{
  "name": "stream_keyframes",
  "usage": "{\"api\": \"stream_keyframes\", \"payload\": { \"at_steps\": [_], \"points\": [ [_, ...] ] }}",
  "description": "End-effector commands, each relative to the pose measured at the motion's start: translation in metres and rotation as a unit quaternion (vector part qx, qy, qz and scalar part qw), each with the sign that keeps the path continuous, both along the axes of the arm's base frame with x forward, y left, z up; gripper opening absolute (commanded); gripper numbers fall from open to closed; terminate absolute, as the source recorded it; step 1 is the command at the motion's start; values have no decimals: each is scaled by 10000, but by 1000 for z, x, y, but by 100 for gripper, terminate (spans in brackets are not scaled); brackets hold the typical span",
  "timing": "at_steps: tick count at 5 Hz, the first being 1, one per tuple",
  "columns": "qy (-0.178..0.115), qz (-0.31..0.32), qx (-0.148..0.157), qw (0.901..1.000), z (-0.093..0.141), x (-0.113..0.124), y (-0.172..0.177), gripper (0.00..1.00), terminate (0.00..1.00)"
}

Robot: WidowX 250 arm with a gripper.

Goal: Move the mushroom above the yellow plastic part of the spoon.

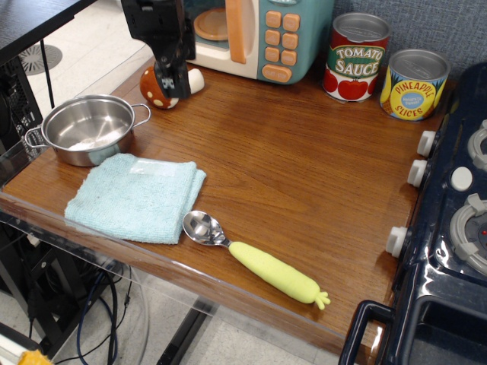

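The mushroom [154, 88] lies on its side at the back left of the wooden table, with its reddish-brown spotted cap to the left and its cream stem [195, 80] to the right. My black gripper [170, 79] reaches down from the top left and sits over the middle of the mushroom, hiding the join of cap and stem. Its fingers read as one dark mass, so I cannot tell how the jaws stand. The spoon lies near the front edge, metal bowl [203, 227] to the left and yellow-green handle [274, 272] pointing right.
A steel pot [90, 129] stands at the left, with a folded light-blue towel [137, 196] in front of it. A toy microwave [259, 34] stands at the back. A tomato sauce can [358, 57] and a pineapple can [413, 84] are at the back right. A toy stove [456, 220] fills the right side.
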State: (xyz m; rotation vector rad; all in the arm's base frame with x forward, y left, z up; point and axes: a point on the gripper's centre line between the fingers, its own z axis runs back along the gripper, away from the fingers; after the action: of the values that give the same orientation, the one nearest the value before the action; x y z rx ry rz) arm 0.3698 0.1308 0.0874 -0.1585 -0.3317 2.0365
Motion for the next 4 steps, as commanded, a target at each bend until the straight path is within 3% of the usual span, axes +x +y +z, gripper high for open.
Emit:
{"api": "stream_keyframes", "payload": {
  "at_steps": [1,4],
  "points": [
    [-138,619,-28,9980,6,19,48,100,0],
    [380,809,199,9958,-25,25,74,100,0]
  ]
}}
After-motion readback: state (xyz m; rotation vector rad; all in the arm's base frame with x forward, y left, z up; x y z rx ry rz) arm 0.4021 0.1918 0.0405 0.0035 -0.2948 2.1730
